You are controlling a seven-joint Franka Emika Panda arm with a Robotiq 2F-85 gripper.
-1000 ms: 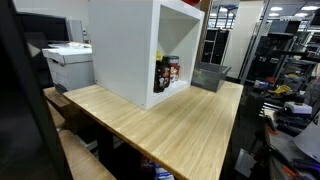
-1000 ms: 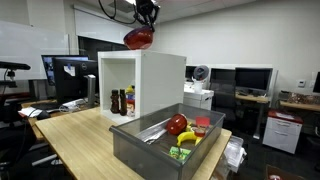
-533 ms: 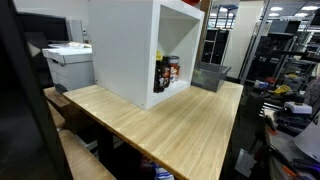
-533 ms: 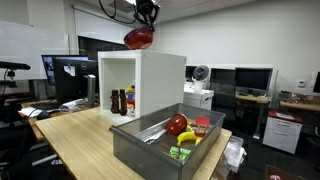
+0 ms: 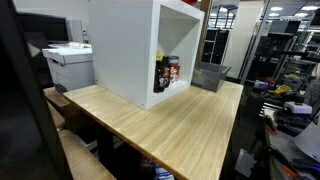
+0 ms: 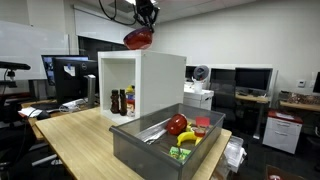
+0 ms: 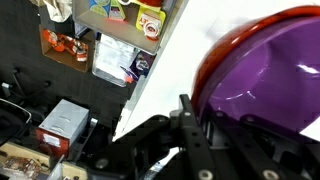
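Below and to the left of the pincer, dark bottles stand inside the white open-fronted box on the desk. The red bowl hangs tilted directly under the pincer and touches it, right at the top of the box. The pincer is clamped on its rim, and in the wrist view the bowl sits right against the fingers. Below and to the right of the pincer sits a grey bin holding small coloured things
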